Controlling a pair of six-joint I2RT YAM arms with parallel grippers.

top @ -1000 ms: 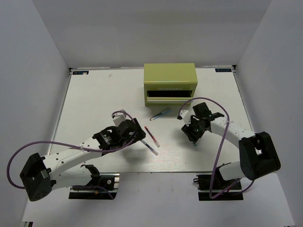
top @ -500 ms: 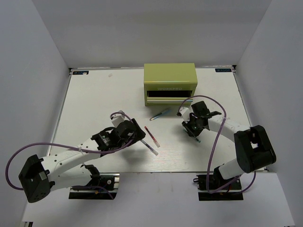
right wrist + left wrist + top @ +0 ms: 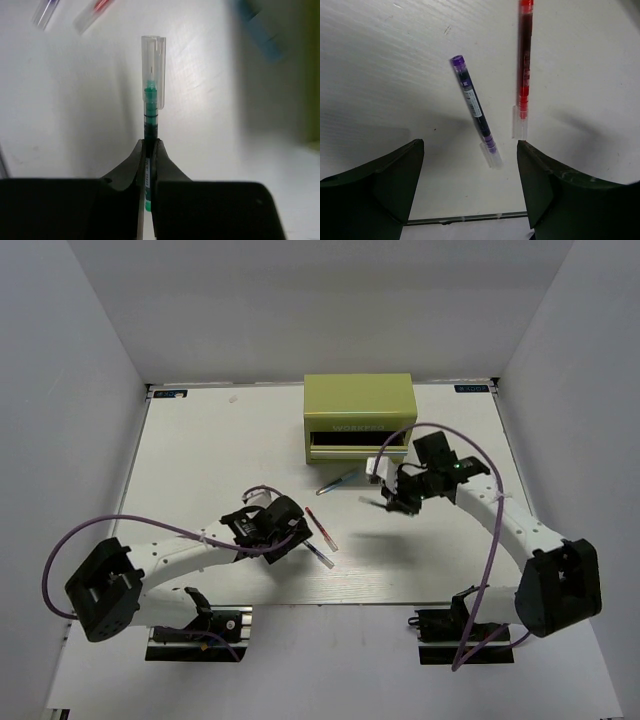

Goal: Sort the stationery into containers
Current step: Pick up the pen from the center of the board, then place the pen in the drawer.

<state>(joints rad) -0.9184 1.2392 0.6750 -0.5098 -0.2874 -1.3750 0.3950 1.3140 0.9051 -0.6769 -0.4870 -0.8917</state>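
Right pincer [image 3: 149,145]: pressed together on the slim teal-green plastic pen with a clear cap [image 3: 151,95]. It pinches mid-barrel, so the capped end juts free above the white bench [image 3: 200,460].
Containers: a boxy yellow-green metal chest [image 3: 358,400] with one shallow drawer [image 3: 358,443] standing open (probably where the pen is headed).
Left pincer [image 3: 470,150]: spread wide and low, its fingers on either side of the dark purple-tinted pen [image 3: 474,107], lined up for a grab, I judge.
Other stationery: a glossy red pen [image 3: 524,70] lies just beside the dark one, and a pale blue pen [image 3: 338,481] lies near the drawer front.
Surfaces: the barrels are smooth and round, likely to roll. The bench is matte and faintly grained.
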